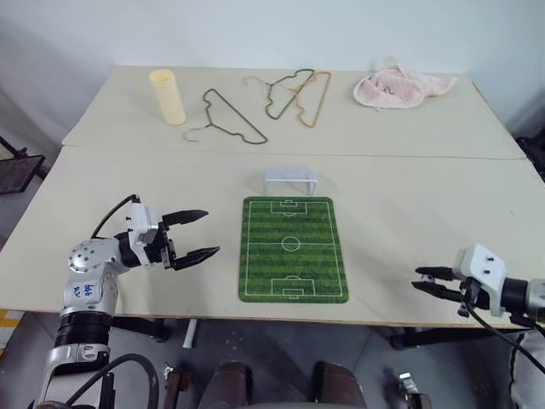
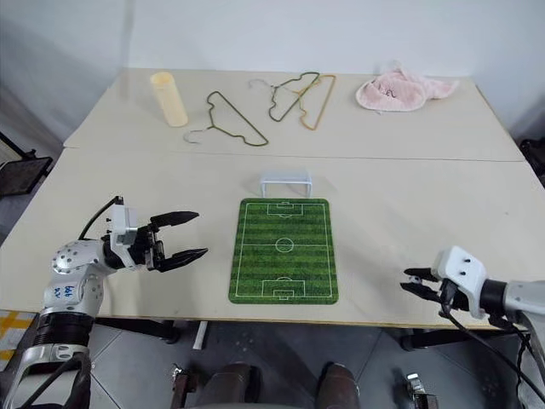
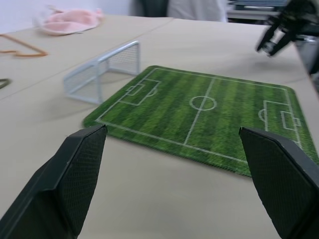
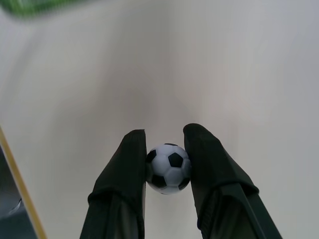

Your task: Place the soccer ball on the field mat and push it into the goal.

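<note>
The right hand (image 4: pixel 167 149) pinches the tiny white soccer ball with black patches (image 4: pixel 168 168) near the desk's (image 1: pixel 400 213) front right edge, well apart from the green striped field mat with white pitch lines (image 1: pixel 294 247). The left hand (image 1: pixel 194 234) hovers spread beside the mat. Placing the ball and pushing it into the small white goal frame (image 1: pixel 290 180) are both left; no readable brand or label shows.
</note>
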Robot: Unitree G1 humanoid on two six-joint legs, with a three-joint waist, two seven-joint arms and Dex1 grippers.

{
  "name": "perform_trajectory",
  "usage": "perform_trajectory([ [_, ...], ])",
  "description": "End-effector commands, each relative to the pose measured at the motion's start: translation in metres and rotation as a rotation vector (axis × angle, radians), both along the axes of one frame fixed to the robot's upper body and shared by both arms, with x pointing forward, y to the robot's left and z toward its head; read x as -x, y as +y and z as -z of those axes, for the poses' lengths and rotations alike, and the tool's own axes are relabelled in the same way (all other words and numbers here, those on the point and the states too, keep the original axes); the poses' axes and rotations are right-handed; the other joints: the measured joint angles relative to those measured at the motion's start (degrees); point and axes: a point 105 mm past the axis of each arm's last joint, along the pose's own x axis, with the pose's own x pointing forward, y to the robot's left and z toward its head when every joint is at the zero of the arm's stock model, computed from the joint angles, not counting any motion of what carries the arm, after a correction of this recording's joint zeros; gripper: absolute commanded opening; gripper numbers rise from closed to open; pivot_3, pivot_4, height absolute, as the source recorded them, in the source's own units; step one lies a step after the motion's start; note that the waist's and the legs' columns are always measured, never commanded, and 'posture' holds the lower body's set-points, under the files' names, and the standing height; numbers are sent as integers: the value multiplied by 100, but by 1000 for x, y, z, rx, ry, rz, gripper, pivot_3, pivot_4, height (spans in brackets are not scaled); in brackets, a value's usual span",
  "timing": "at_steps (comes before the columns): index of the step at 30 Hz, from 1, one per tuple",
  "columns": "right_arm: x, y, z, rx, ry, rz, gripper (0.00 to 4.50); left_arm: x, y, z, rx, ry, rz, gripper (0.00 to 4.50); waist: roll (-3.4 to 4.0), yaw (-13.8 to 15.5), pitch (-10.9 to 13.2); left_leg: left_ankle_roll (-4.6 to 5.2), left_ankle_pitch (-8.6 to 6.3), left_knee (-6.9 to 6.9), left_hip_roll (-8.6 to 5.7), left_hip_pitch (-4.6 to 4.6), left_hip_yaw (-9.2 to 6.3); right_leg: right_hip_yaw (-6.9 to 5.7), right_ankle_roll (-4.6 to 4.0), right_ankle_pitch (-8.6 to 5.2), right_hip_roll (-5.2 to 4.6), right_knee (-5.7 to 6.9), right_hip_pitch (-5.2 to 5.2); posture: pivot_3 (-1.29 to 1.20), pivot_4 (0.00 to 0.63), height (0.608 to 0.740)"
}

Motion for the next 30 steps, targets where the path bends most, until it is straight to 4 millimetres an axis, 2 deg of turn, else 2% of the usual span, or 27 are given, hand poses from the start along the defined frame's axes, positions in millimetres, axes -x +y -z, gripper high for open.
perform_trajectory([
  [1,0,39,-28,-15,-15,-98,858,8,-3,6,-42,-8,85,4500,1,-4,0,-3,-2,0,5,0,1,0,-2,1,4,0,-2,0,150,740],
  [5,4,90,-23,-31,91,-252,858,15,-2,8,-15,-18,152,4500,-2,-13,1,-12,-7,7,21,-12,-2,-1,-12,2,21,-1,-13,0,150,740],
  [10,6,148,-15,-61,137,-461,858,22,6,13,-20,-15,162,4500,-3,-6,2,-11,-13,10,22,-19,-1,0,-12,2,23,-2,-18,0,150,740],
  [14,6,176,-2,-46,160,-571,858,34,16,16,-32,-12,173,4500,-4,-63,2,-12,-14,10,22,-23,-1,0,-12,2,24,1,-25,0,150,740],
  [18,2,188,8,-35,167,-610,858,39,27,12,-39,-27,128,4500,-5,-83,3,-12,-15,10,22,-33,3,1,-12,2,24,12,-43,0,150,740],
  [22,-3,194,16,-24,168,-637,858,52,41,14,-81,-7,110,4500,-4,-105,3,-13,-15,10,26,-34,24,12,-12,2,24,27,-64,0,150,740],
  [28,-8,200,20,-25,164,-662,858,45,49,-3,-19,-87,17,4500,-4,-104,3,-16,-16,12,32,-34,42,19,-17,0,24,48,-84,0,150,740],
  [30,-10,202,22,-17,160,-672,858,48,48,-3,-11,-86,14,4500,-4,-103,3,-16,-17,12,33,-34,43,19,-18,1,24,48,-84,0,150,740],
])
